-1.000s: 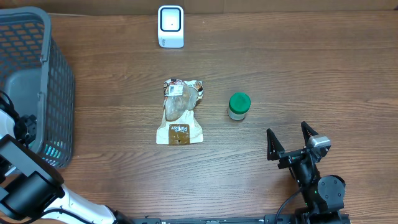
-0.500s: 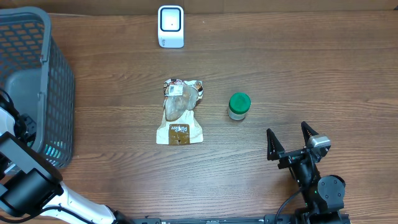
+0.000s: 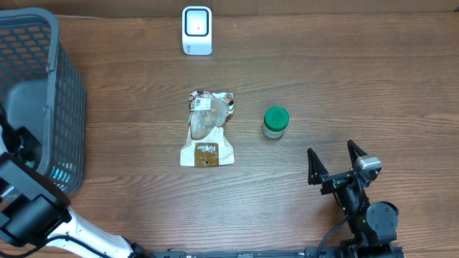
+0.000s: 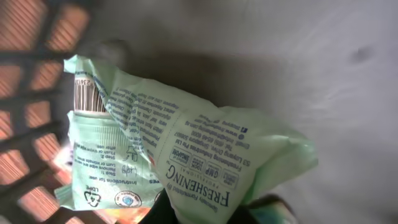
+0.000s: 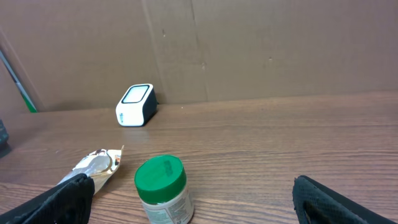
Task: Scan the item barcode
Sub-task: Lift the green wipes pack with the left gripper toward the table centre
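Observation:
A pale green packet with printed text fills the left wrist view, its barcode at the upper left. My left gripper is shut on the packet's lower edge, inside the grey basket. From overhead the packet is hidden by the basket. The white scanner stands at the table's far edge, also in the right wrist view as the scanner. My right gripper rests open near the front right edge, holding nothing.
A brown pouch lies mid-table with a green-lidded jar to its right. The jar stands just ahead of the right gripper. Basket mesh walls the left gripper's side.
The left arm has shifted slightly at the basket. The right arm, pouch, jar and scanner have not moved.

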`<state>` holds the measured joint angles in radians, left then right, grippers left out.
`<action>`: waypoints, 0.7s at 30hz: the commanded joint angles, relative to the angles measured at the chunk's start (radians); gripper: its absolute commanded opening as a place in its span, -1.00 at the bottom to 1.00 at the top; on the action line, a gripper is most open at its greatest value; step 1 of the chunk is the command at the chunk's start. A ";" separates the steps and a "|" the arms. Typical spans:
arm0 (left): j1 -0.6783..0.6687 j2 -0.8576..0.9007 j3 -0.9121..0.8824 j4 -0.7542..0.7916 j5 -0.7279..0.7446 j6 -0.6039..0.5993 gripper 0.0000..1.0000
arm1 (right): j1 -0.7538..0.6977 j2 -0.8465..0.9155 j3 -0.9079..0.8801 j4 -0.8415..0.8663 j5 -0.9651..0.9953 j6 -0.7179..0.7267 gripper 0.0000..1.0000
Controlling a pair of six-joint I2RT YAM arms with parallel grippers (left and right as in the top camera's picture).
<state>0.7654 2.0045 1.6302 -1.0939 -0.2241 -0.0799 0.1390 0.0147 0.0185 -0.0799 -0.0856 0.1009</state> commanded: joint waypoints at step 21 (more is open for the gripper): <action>-0.365 -0.636 0.211 -0.037 0.110 -0.063 -0.91 | 0.004 -0.012 -0.011 0.004 0.010 0.000 1.00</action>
<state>0.4526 1.4231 1.8210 -1.1160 -0.1085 -0.1097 0.1390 0.0147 0.0185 -0.0795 -0.0856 0.1013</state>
